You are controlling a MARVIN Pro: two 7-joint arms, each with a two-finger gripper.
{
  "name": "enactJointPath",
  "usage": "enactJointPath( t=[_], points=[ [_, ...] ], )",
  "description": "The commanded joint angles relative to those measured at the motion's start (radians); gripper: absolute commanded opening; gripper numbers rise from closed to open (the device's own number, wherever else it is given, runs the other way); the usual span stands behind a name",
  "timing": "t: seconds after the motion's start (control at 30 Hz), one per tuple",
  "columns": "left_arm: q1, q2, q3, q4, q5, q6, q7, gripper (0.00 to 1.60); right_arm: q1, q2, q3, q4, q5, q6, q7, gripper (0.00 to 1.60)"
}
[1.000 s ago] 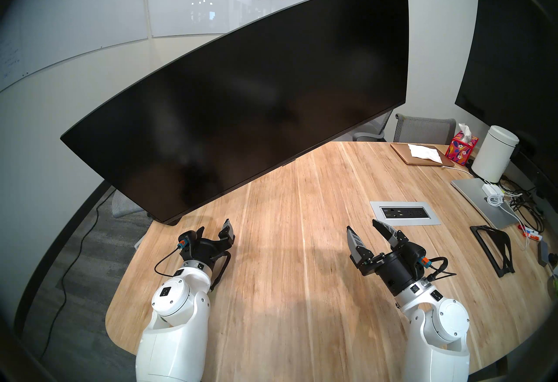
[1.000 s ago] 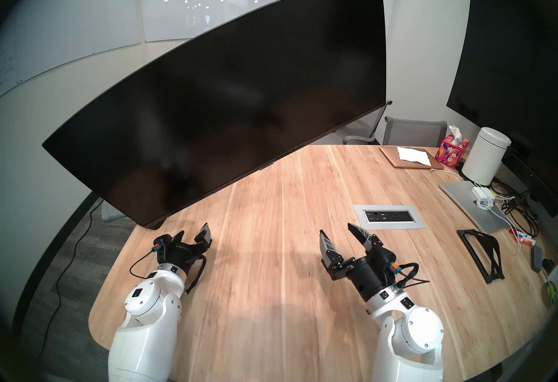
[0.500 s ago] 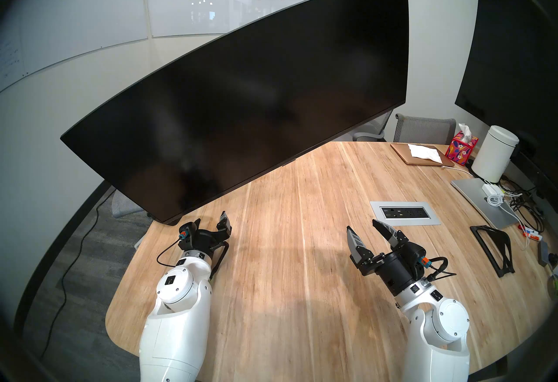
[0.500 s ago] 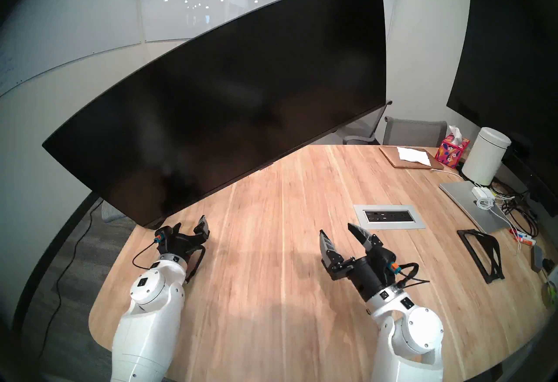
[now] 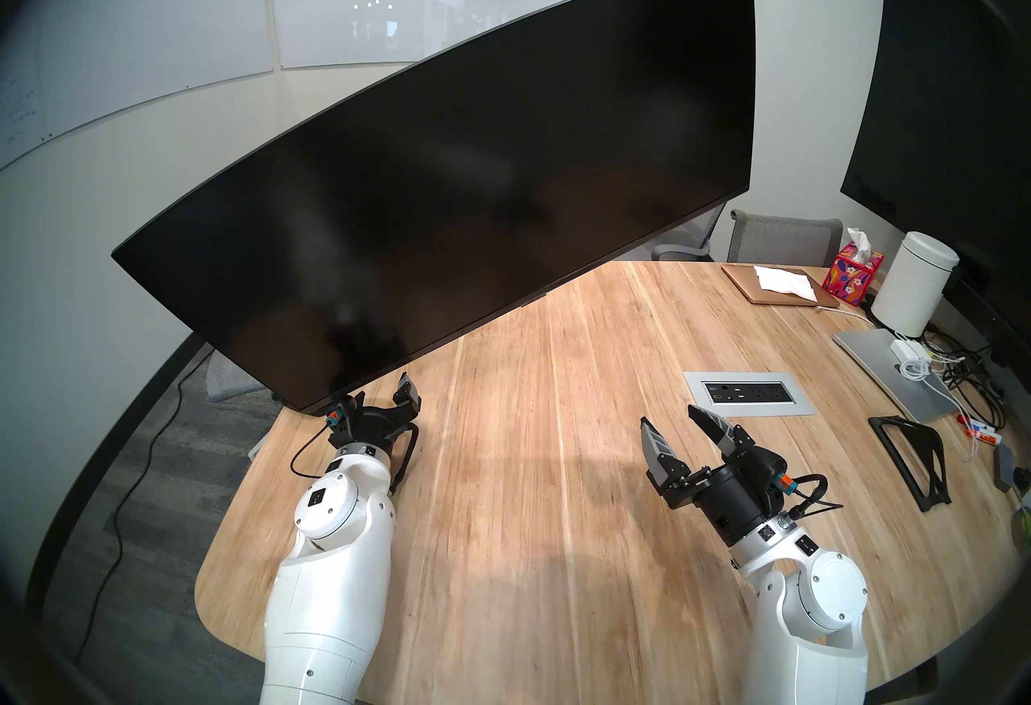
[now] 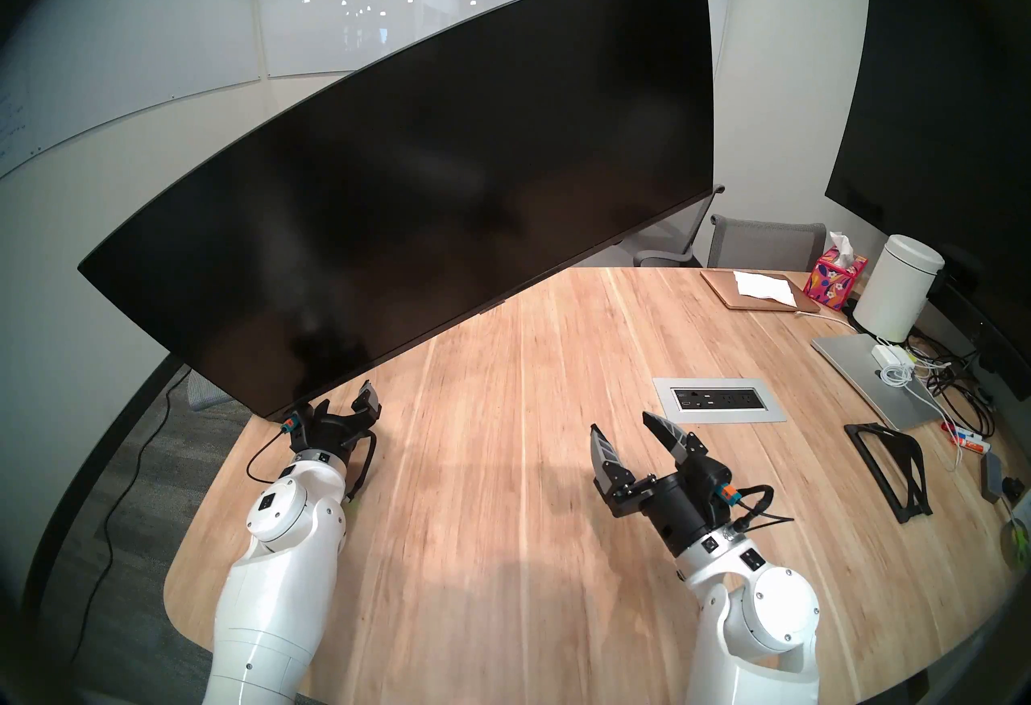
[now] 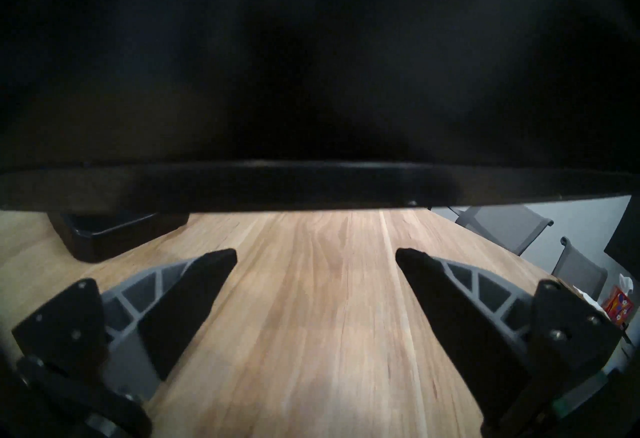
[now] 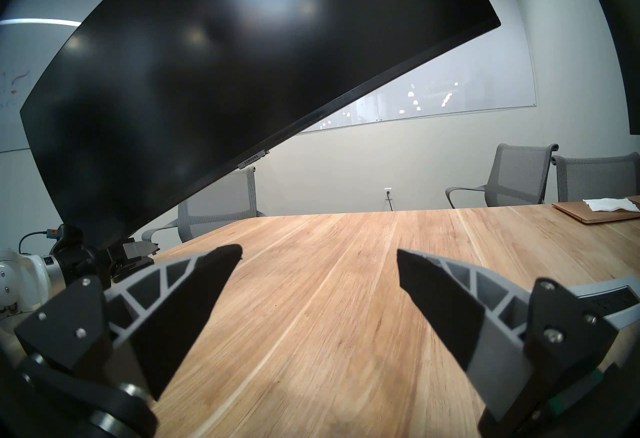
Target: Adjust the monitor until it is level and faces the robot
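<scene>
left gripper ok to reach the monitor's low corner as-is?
Probably yes. The left gripper is open, right beside the monitor at its dipped lower edge, with only bare table between in the wrist view. Contact isn't made yet.

The monitor (image 6: 424, 168) is seen steeply tilted, its left end low over the wooden worktop (image 6: 502, 492) and its right end raised. The left pincer (image 6: 343, 404) is held spread just beneath the low corner. The right pincer (image 6: 627, 433) is held spread above the worktop, well apart from the monitor.
</scene>
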Motion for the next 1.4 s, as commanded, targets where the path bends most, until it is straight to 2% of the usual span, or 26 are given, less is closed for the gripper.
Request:
enactJointPath(
  t=[0.0,0.67,1.37],
  points=[
    [-0.053,-0.004,-0.024,-0.017,-0.033,0.009,0.006,1.60,0.001,0.002,-0.001,-0.017,0.006,-0.001,-0.001,1.60],
    [-0.043,0.012,-0.039,-0.015,-0.054,-0.006,-0.019,1.60,0.001,0.002,-0.001,-0.017,0.006,-0.001,-0.001,1.60],
    [-0.050,0.057,-0.100,-0.074,-0.062,0.009,-0.042,1.60,0.002,0.002,-0.001,-0.015,0.005,-0.002,0.000,1.60]
  ],
)
